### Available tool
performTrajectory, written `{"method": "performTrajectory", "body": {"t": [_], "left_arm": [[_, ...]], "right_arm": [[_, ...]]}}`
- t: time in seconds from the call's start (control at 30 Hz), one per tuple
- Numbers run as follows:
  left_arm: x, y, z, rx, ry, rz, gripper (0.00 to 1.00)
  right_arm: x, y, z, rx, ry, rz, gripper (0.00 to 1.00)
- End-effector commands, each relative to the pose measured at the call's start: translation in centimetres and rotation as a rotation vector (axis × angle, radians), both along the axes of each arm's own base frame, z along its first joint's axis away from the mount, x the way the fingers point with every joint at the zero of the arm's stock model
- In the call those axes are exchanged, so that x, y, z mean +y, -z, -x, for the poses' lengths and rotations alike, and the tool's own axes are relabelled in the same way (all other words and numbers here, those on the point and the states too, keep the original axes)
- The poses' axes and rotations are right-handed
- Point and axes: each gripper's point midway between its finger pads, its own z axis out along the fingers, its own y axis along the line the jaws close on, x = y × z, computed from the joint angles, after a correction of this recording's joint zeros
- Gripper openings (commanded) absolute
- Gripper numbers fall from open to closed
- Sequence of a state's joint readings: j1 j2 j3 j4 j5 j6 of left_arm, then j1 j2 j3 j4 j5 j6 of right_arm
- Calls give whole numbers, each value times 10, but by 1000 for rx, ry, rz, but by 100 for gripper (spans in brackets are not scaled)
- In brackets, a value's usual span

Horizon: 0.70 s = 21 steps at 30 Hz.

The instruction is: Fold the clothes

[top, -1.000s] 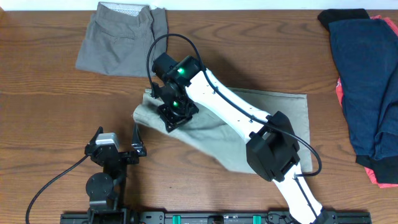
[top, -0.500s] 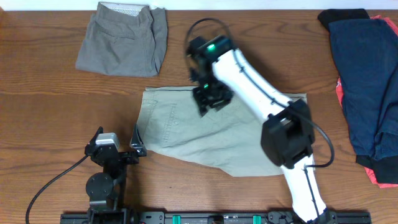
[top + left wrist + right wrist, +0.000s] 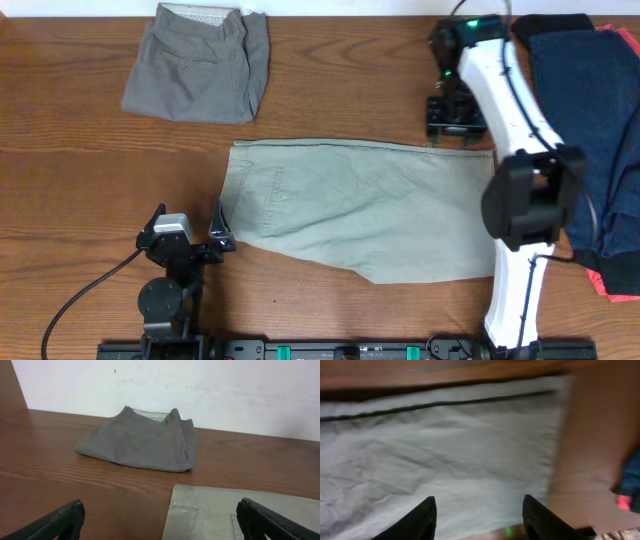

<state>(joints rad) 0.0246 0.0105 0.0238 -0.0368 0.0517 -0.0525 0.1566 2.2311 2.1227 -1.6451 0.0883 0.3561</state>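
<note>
- At the lower left of the overhead view, the left end effector [image 3: 221,228] sits well above the desk [image 3: 80,200]. It is released wide and empty, just beside the left edge of the khaki shorts [image 3: 360,210].
- Across the middle of the frame the khaki shorts now lie spread flat. A second ago their left part was bunched up under the right arm.
- The right end effector [image 3: 455,137] has swung from there to the upper right. It hovers at the shorts' upper right corner, fingers apart, grasping nothing.
- My reading is that the smoothing is done and the first fold of this garment is not yet begun.
- Counted: two arms, two end effectors and one pair of khaki shorts. One pair of grey shorts [image 3: 200,65] lies at the upper left, seemingly folded already, well apart from the khaki pair.
- At the far right edge lies one pile [image 3: 590,120] of navy, black and red cloth. I cannot tell how many pieces it holds.
</note>
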Motion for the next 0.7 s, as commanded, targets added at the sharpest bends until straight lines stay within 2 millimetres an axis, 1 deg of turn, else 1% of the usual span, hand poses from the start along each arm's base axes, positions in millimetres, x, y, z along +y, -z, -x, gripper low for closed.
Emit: {"method": "performTrajectory", "body": {"t": [0.0, 0.07, 0.13, 0.2, 0.27, 0.3, 0.37, 0.47, 0.53, 0.67], "left_arm": [[3, 15, 1, 43, -19, 4, 98], [3, 15, 1, 43, -19, 4, 98], [3, 15, 1, 43, -19, 4, 98], [3, 15, 1, 43, -19, 4, 98], [3, 15, 1, 43, -19, 4, 98], [3, 15, 1, 43, -19, 4, 98], [3, 15, 1, 43, -19, 4, 98], [3, 15, 1, 43, -19, 4, 98], [3, 15, 1, 43, -19, 4, 98], [3, 15, 1, 43, -19, 4, 98]], "right_arm": [[-28, -52, 4, -132, 70, 62, 56], [-41, -61, 12, -136, 85, 97, 58], [-51, -64, 19, -125, 105, 118, 60], [-58, -59, 26, -102, 122, 121, 66], [-64, -50, 34, -66, 136, 126, 69], [-68, -44, 38, -46, 144, 128, 73], [-75, -31, 42, -20, 162, 131, 99], [-89, -12, 44, -6, 204, 126, 98], [-94, 1, 41, -16, 197, 86, 99], [-93, 26, 35, -33, 152, -67, 99]]}}
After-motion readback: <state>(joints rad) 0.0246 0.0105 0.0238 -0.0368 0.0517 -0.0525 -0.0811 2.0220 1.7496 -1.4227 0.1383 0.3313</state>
